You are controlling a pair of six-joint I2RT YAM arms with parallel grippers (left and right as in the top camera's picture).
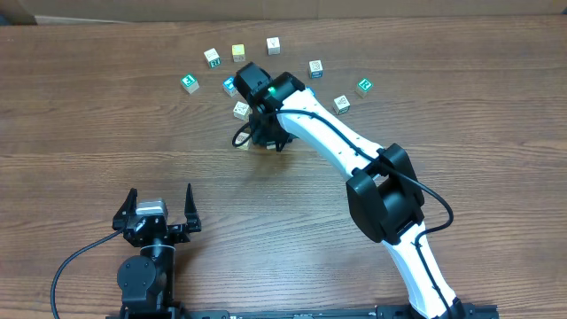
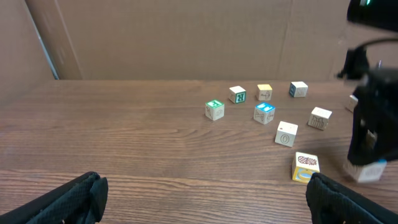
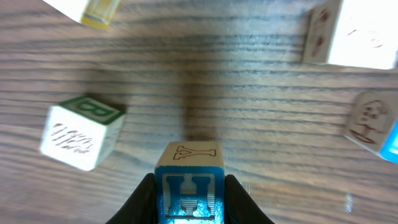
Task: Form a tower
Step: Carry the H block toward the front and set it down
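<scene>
Honestly, your biggest worry on this table (image 1: pixel 80 133) is the right arm (image 1: pixel 337 142). It reaches across toward the middle of the far edge, right over the ring of loose blocks (image 1: pixel 315 67), so I judge that any sideways swing could sweep one off its spot. The left gripper (image 1: pixel 161 197) rests by the near edge, left of its middle, fingers spread wide and well apart from everything, so it poses no threat.

The right gripper (image 3: pixel 189 190) has its fingers pressed against both sides of a single block, which stands a little in from the middle of the far edge. It is just one block, with no others beneath. If the squeeze lands off-centre, or you pull away without letting go cleanly, that block may twist or tip over. The green-topped block (image 3: pixel 81 134) sits near the held block, close enough to be nudged.

As for writing, the held block's top face bears an outlined Y and its front a blue H. The green-topped block seems to show a B. A pale block (image 2: pixel 286 134) carries an O. Other marks are too small to read.
</scene>
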